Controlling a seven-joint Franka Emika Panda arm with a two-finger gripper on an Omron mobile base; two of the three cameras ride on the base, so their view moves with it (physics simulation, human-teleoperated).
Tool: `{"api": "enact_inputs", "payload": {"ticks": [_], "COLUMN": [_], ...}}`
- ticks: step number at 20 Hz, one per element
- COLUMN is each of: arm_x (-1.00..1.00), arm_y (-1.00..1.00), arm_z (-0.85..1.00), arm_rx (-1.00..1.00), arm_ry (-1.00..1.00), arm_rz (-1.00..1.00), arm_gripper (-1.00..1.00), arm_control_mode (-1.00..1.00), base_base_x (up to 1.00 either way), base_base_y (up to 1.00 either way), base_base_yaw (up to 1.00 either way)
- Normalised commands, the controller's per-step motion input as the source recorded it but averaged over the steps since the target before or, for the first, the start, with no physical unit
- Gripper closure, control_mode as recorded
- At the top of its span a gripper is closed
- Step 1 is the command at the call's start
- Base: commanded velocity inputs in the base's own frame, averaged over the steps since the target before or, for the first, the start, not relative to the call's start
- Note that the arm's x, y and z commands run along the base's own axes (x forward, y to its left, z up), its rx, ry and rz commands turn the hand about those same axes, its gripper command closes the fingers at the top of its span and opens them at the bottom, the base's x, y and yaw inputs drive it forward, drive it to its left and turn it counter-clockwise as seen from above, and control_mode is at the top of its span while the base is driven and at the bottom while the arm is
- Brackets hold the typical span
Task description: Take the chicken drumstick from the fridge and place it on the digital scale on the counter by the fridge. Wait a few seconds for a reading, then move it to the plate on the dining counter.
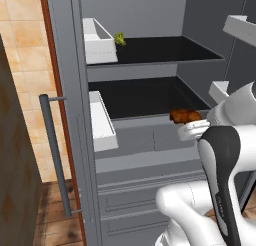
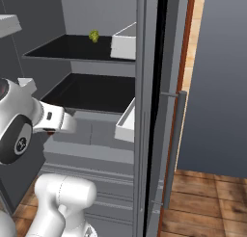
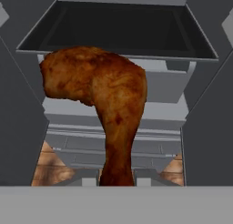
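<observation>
In the left base view the fridge stands open, its bar handle far off to the left of the claw. White door bins hang on the left door, and a small green vegetable sits on the upper shelf, well above and left of the claw. The drumstick shows at the claw's tip, just in front of the lower shelf's front edge — off the shelf, in the air. In the hand view the drumstick rises straight from between the two fingertips, thin end pinched down by the fingers, fat end up and leaning left. The claw is narrow — clamped on the drumstick. Behind it lie the dark shelf and grey drawers below.
</observation>
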Motion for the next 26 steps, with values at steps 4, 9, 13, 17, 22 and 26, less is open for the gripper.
{"api": "enact_inputs", "payload": {"ticks": [4, 9, 13, 17, 22, 26], "arm_x": [0.00, 0.00, 0.00, 0.00, 0.00, 0.00], "arm_y": [0.00, 0.00, 0.00, 0.00, 0.00, 0.00], "arm_z": [0.00, 0.00, 0.00, 0.00, 0.00, 0.00], "arm_rx": [0.00, 0.00, 0.00, 0.00, 0.00, 0.00], "arm_ry": [0.00, 0.00, 0.00, 0.00, 0.00, 0.00], "arm_rz": [0.00, 0.00, 0.00, 0.00, 0.00, 0.00], "arm_gripper": [1.00, 1.00, 1.00, 1.00, 1.00, 1.00], "arm_control_mode": [1.00, 1.00, 1.00, 1.00, 1.00, 1.00], "base_base_x": [-0.94, -0.98, -0.75, -0.62, -0.38, 0.00], "base_base_y": [-0.13, -0.07, 0.00, 0.00, -0.06, -0.14], "base_base_yaw": [0.00, -0.02, -0.07, -0.13, -0.32, -0.64]}}
